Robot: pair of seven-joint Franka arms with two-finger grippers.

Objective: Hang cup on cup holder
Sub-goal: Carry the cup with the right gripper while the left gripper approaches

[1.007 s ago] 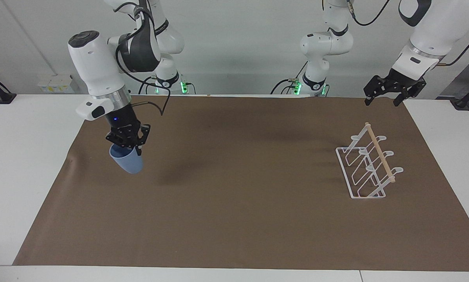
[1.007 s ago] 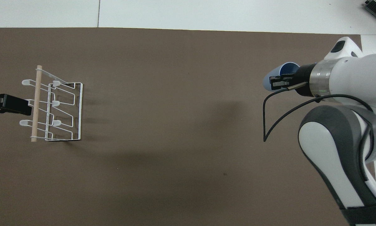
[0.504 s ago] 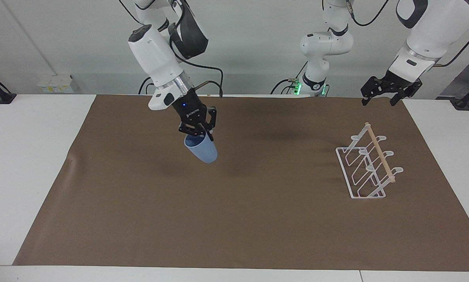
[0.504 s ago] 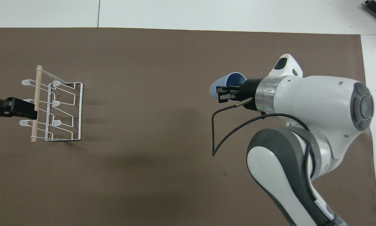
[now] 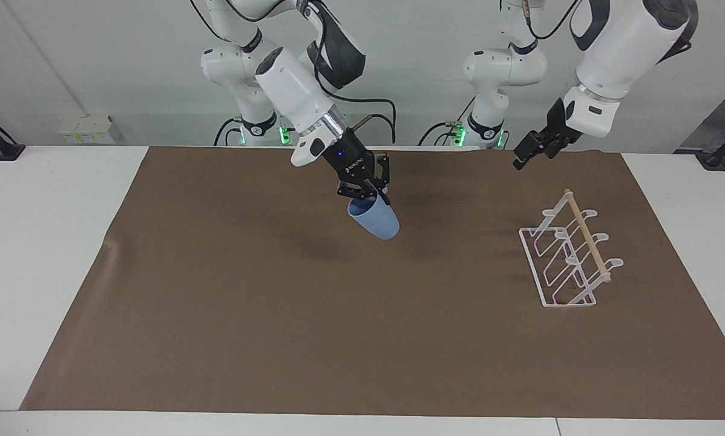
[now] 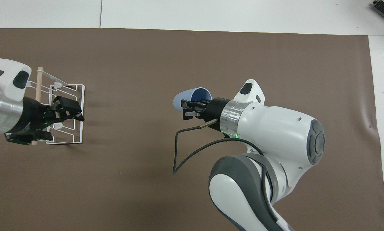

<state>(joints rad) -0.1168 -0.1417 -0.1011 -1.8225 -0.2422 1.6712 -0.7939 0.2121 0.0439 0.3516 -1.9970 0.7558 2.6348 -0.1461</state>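
Blue cup [image 5: 376, 220] clamped in right gripper [image 5: 365, 192] mid-mat, left gripper [image 5: 529, 152] fingers apart above cup holder [image 5: 571, 257]

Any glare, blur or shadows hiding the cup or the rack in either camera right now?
Facing view: even light, no glare; the cup in the right gripper is sharp, with soft shadows on the brown mat under it. Overhead view: the raised left gripper covers part of the cup holder; the cup's rim shows clearly.

Light-blue cup [image 5: 375, 220] tilted, airborne over mat middle; white wire cup holder [image 5: 570, 257] upright toward left arm's end.
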